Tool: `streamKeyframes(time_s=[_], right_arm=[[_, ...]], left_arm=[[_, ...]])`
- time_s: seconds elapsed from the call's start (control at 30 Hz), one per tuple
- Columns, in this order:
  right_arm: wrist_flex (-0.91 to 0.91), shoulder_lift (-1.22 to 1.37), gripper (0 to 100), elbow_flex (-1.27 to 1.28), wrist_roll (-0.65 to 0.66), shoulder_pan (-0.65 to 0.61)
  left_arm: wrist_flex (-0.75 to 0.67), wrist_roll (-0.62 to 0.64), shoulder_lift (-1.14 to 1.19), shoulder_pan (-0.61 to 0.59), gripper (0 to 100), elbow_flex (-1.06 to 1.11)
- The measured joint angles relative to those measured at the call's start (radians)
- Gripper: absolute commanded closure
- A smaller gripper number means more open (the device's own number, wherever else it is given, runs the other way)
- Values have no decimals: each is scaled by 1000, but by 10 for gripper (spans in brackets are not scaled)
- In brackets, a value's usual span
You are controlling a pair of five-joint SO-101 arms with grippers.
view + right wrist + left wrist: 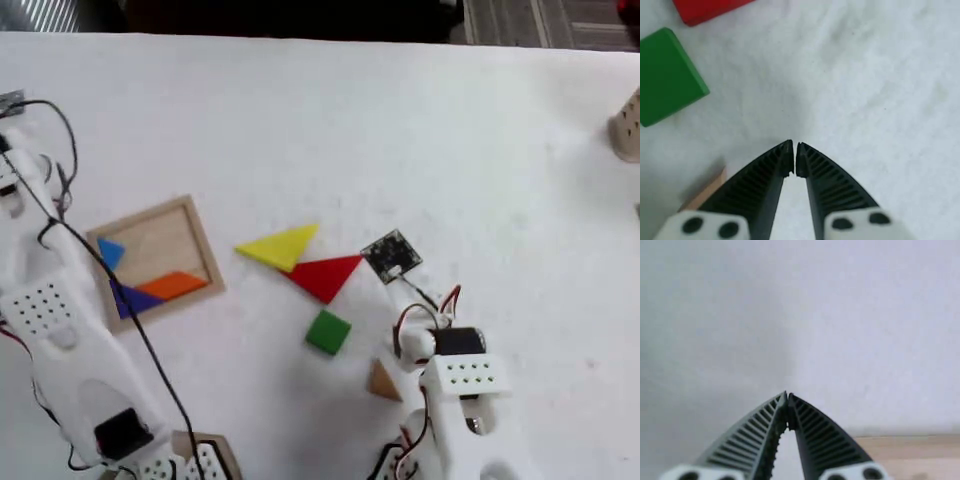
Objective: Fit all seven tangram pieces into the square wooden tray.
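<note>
Seen from above: square wooden tray (207, 247) at the left of the white counter (420, 130), holding a blue triangle (110, 253), an orange piece (172, 285) and a purple piece (133, 300). Loose to its right: yellow triangle (280, 246) just beside red triangle (326, 275), green square (328, 332) nearer the arms, small tan triangle (381, 381) next to the right arm (462, 385).

Seen from the right wrist: right tool (794, 152) closed, tips together and gripping nothing, over the counter, with the green square, a red corner and the tan edge close by.

Seen from the left wrist: left tool (787, 399) closed too, tips meeting, beside a strip of pale wood (910, 450).
</note>
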Motion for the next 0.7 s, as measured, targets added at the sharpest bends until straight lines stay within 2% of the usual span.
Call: streamKeyframes(time_s=[0.23, 0.7], right_arm=[[0, 0, 981, 0, 0, 0], [0, 0, 981, 0, 0, 0]], left_arm=[[3, -15, 104, 44, 978, -75], [91, -20, 130, 63, 979, -117]])
